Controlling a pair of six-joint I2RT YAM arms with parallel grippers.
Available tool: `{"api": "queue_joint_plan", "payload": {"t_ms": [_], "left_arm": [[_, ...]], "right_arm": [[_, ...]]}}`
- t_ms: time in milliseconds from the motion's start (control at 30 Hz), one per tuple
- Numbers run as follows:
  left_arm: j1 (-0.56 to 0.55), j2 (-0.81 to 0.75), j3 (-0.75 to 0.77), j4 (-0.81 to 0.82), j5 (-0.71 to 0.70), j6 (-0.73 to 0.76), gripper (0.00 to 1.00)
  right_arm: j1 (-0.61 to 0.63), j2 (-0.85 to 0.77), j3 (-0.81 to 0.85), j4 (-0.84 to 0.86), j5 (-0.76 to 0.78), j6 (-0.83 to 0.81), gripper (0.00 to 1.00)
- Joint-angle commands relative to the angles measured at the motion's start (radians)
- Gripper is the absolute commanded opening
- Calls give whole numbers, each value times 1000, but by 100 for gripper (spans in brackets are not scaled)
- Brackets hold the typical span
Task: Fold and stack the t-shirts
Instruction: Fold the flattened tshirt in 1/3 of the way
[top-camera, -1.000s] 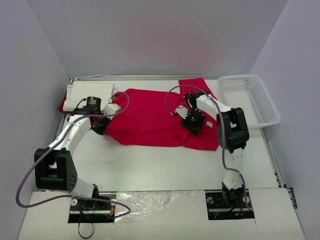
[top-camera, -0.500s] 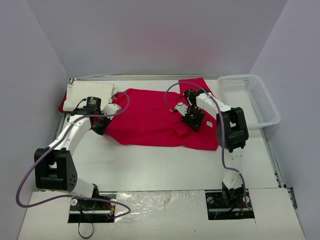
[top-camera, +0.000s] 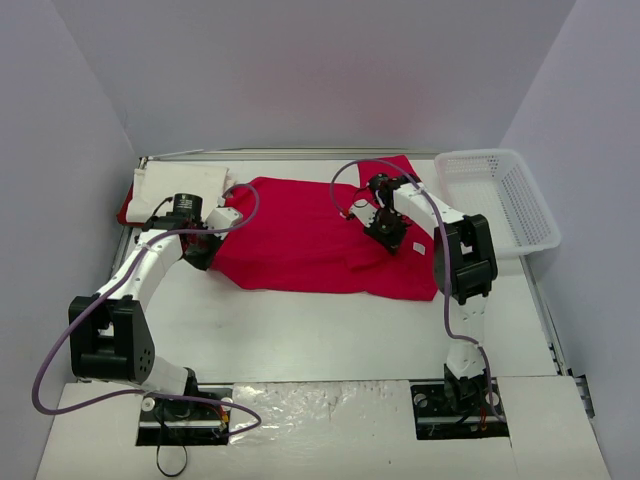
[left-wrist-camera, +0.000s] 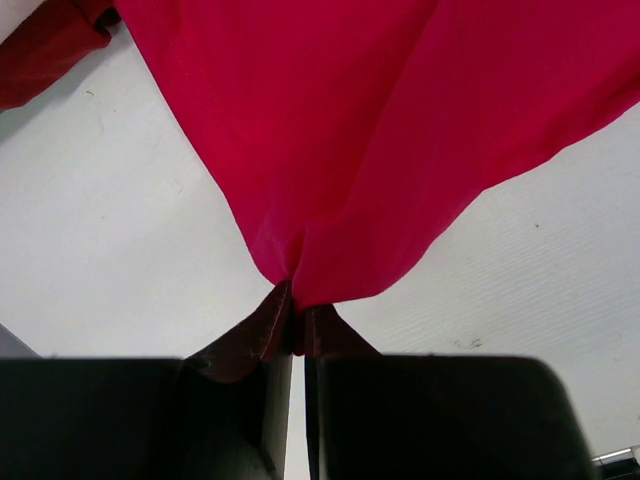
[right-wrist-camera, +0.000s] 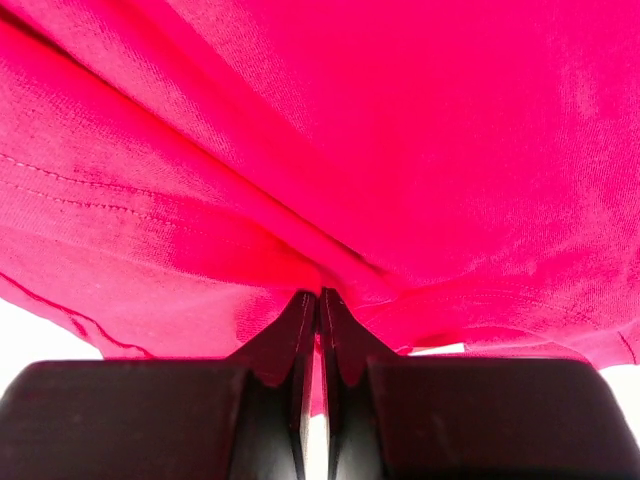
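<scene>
A bright red t-shirt (top-camera: 300, 235) lies spread across the middle of the table. My left gripper (top-camera: 207, 247) is shut on its left edge, and the cloth (left-wrist-camera: 330, 150) fans out from the closed fingertips in the left wrist view. My right gripper (top-camera: 385, 230) is shut on a fold of the same shirt (right-wrist-camera: 330, 150) near its right side, lifted and carried over the shirt. A folded white t-shirt (top-camera: 180, 185) lies on another red one (top-camera: 128, 207) at the back left corner.
A white plastic lattice basket (top-camera: 497, 200) stands at the back right, partly past the table's edge. A red flap of cloth (top-camera: 395, 168) reaches toward the back wall. The bare white table (top-camera: 320, 330) runs along the front.
My right gripper has moved up and back toward the far side, pulling the shirt's right fold with it. The left arm has not moved.
</scene>
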Motion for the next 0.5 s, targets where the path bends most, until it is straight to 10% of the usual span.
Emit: {"api": "queue_joint_plan", "payload": {"t_ms": [0,467], "left_arm": [[7,-2,4,-14,15,13,2],[7,-82,49,-112,69,37,2]], "right_arm": [[-10,-1,20,-52,4,14,0],[-10,-439,-130,-215,-23,56,0]]}}
